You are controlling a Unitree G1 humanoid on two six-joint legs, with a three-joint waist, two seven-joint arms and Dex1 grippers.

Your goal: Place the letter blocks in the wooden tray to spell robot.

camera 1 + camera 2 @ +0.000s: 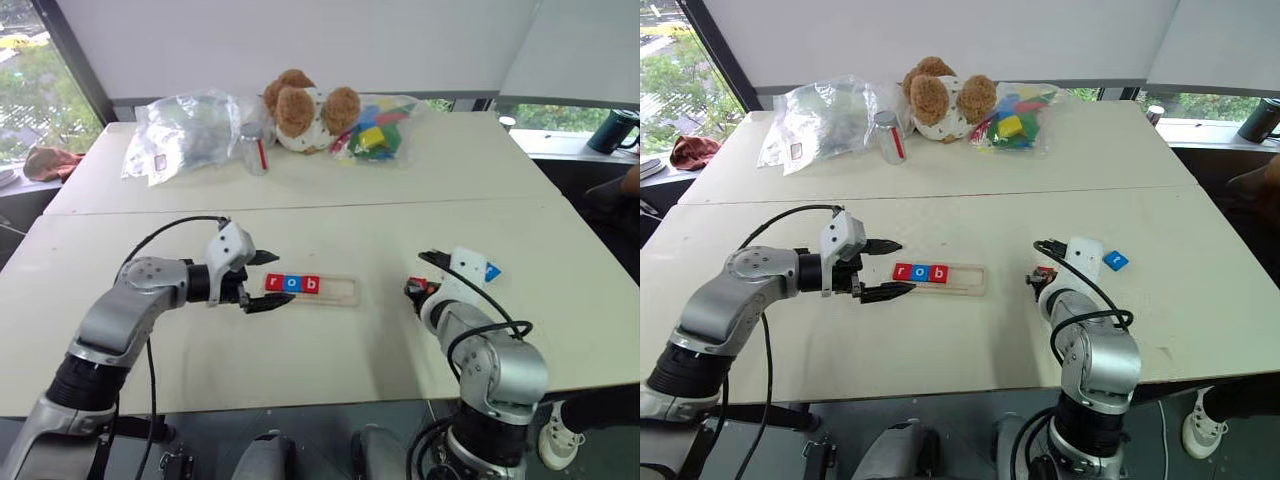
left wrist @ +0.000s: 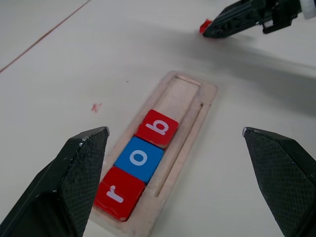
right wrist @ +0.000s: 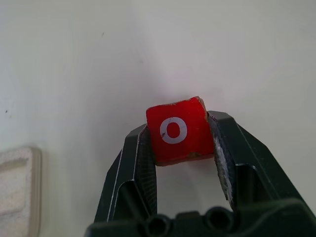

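Clamped between the two black fingers of the right tool (image 3: 181,148) is a red letter block marked "o" (image 3: 178,130), its white letter facing up in the right wrist view; the tool is shut on it and holds it just above the pale tabletop (image 1: 330,340), right of the tray and apart from it. Just beyond that tool a blue letter block (image 1: 1115,260) lies flat on the tabletop.

Left of the held block sits the wooden tray (image 1: 342,290), long and narrow, lying across the near tabletop. Three blocks fill its left end, touching side by side: a red "r" (image 2: 117,192), a blue "o" (image 2: 139,158) and a red "b" (image 2: 159,127). Its right end stands bare.

At the tray's left end hangs the left tool (image 1: 268,281), its fingers spread wide with nothing between them, one to each side of the tray's end.

Across the far tabletop lie a clear plastic bag (image 1: 185,130), a small bottle (image 1: 255,148), a brown and white plush toy (image 1: 305,108) and a bag of coloured toy bricks (image 1: 378,128).
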